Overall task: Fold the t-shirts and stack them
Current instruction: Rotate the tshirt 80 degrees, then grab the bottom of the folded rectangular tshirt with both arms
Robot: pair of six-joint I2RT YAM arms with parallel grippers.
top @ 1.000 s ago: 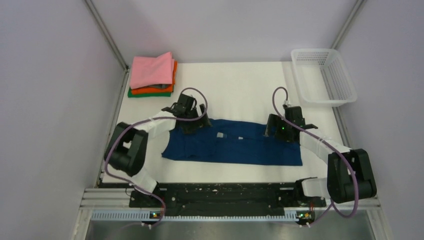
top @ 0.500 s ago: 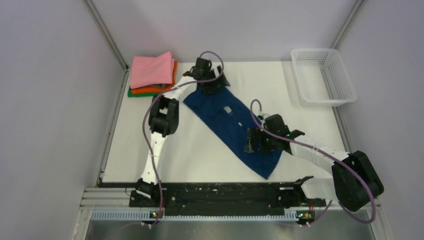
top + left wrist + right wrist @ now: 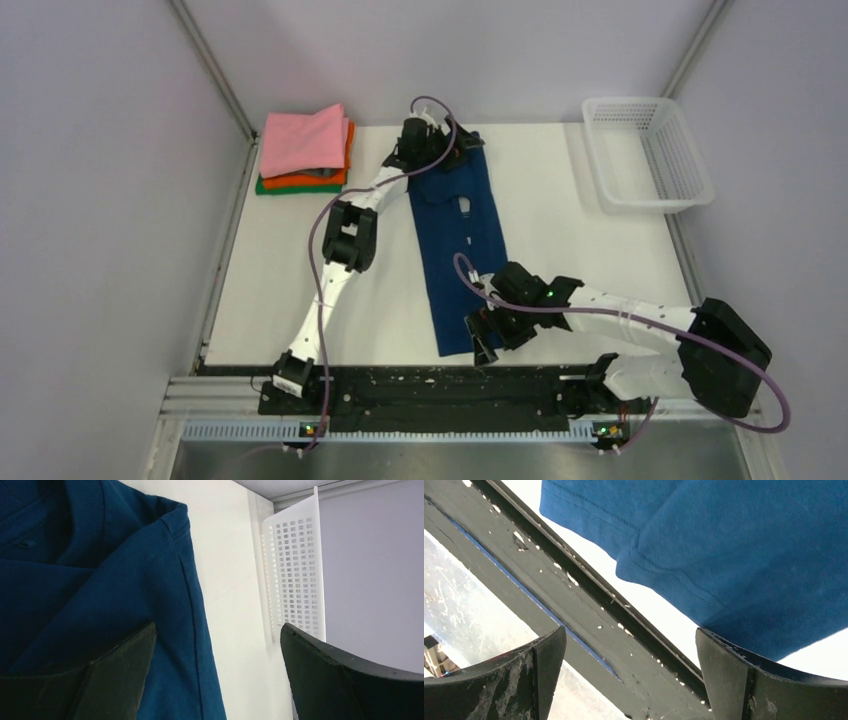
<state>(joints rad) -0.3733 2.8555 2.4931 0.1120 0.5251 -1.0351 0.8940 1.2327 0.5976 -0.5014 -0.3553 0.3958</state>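
Observation:
A dark navy t-shirt (image 3: 458, 240) lies on the white table as a long narrow strip, collar at the far end and hem toward me. My left gripper (image 3: 440, 152) stands open over the collar end; in the left wrist view one finger (image 3: 120, 670) is above the navy cloth (image 3: 100, 580) and the other above bare table. My right gripper (image 3: 485, 335) is open at the hem corner (image 3: 724, 545), with navy cloth, table edge and rail between its jaws (image 3: 630, 630). Folded pink (image 3: 303, 140), orange (image 3: 322, 180) and green (image 3: 270, 187) t-shirts are stacked at the far left.
A white mesh basket (image 3: 650, 150) stands at the far right corner, and its wall (image 3: 295, 570) shows in the left wrist view. The black frame rail (image 3: 430, 385) runs along the near table edge just under the right gripper. Grey walls close in both sides.
The navy shirt has swung from lying crosswise to lying lengthwise. My left arm has reached to the far end with it; my right gripper has come down to the near edge.

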